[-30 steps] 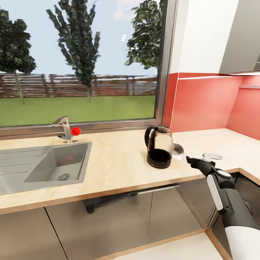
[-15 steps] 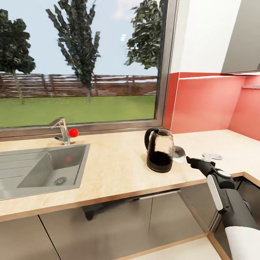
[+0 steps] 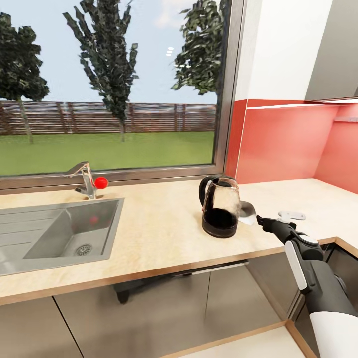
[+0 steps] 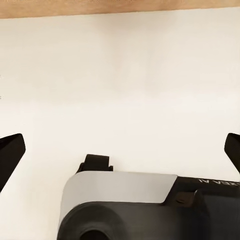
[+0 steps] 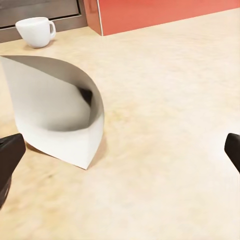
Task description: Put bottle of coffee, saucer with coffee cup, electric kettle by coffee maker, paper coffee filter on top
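Note:
The electric kettle [image 3: 220, 208], a brownish glass jug on a black base, stands on the light wood countertop [image 3: 159, 223]. Just right of it lies the paper coffee filter [image 3: 246, 211], a cream-white cone that also shows large and close in the right wrist view [image 5: 57, 120]. My right gripper [image 3: 260, 222] hovers low over the counter, just short of the filter, and is open [image 5: 120, 150] with nothing between its fingers. A white coffee cup [image 5: 36, 31] sits farther back by the red wall. My left gripper [image 4: 120, 150] is open over a pale surface.
A steel sink [image 3: 59, 233] with a tap [image 3: 85, 179] and a red knob lies at the left under the window. A small grey-white object [image 3: 292, 216] rests on the counter near my right wrist. The red backsplash [image 3: 288, 144] turns a corner at right.
The head view shifted slightly a second ago. The kettle, the filter and my right gripper keep their places relative to each other.

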Controlling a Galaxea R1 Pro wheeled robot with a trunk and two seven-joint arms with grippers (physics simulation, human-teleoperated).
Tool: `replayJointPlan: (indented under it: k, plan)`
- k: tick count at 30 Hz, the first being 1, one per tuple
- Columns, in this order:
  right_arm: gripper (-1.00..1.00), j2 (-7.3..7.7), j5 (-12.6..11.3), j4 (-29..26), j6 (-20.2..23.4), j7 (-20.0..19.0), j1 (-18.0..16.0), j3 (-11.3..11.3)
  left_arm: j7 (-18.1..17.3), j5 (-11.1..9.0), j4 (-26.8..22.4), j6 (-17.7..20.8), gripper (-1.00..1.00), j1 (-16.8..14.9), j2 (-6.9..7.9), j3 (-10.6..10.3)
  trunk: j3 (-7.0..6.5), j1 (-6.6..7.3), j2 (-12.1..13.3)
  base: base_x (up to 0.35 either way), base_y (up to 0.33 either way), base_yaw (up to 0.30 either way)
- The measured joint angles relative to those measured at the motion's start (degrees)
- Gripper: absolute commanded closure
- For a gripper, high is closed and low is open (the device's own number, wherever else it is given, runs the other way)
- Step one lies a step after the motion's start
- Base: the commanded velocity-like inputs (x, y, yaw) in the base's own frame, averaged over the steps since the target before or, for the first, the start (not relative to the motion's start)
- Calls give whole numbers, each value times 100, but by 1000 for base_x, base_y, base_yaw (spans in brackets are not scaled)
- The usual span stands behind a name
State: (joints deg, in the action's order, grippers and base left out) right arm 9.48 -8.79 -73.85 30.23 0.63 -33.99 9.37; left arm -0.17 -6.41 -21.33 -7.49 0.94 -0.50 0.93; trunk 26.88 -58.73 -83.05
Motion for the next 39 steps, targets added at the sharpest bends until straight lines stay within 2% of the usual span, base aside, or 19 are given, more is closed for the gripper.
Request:
replayJointPlan:
  k: [33, 39]
  plan:
    - [-100, -12, 2, 24, -15, 0, 7, 3, 9, -2, 24, -54, -100, 0, 0, -4, 0, 0, 0, 78, -23, 0]
    - [-100, -17, 3, 363, -126, 0, 9, -29, 9, -2, 24, -54, -100, 0, 0, -4, 0, 0, 0, 7, -1, 0]
